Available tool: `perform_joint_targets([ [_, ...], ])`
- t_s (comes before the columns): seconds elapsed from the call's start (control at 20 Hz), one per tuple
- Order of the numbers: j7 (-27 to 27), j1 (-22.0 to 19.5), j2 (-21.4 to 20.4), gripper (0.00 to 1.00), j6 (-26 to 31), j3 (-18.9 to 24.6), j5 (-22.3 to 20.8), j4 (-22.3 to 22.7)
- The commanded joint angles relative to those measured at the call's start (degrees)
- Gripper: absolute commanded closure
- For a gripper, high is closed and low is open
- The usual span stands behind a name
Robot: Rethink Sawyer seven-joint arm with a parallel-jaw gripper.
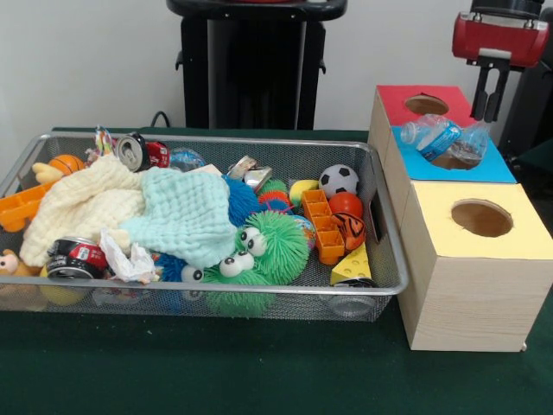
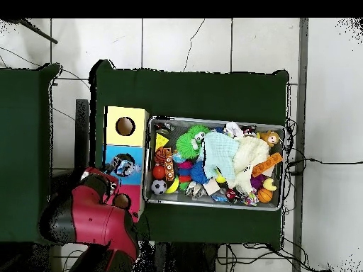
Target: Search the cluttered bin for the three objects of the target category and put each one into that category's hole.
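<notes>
The wire mesh bin (image 1: 390, 226) is full of toys, cloths and cans; it also shows in the overhead view (image 2: 216, 120). One see-through wrinkly bottle with a blue label (image 1: 442, 139) lies on its side across the hole of the blue-topped box (image 1: 494, 168), and it shows in the overhead view too (image 2: 125, 167). My gripper (image 1: 489, 118) hangs above and just right of that bottle, closed and empty, not touching it. Another clear, blue-labelled item (image 1: 185, 158) lies at the bin's far side, partly hidden. Something clear (image 1: 350, 303) lies low at the bin's front right corner behind the mesh.
A red-topped box (image 1: 396, 99) and a yellow-topped box (image 1: 436, 220), each with a round hole, flank the blue one, right of the bin. A yellow cloth (image 1: 86, 203) and a mint cloth (image 1: 190, 212) cover much of the bin. Red-and-silver cans (image 1: 76, 257) and spiky balls (image 1: 275, 242) lie among the toys.
</notes>
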Motion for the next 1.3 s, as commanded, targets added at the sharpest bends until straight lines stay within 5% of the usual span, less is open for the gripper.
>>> perform_joint_targets([
  [0.05, 13.6, -1.8, 3.5, 1.0, -2.0, 4.3, 2.1, 2.4],
  [1.3, 13.6, -3.4, 6.5, 1.0, -8.0, 6.2, 1.2, 2.9],
])
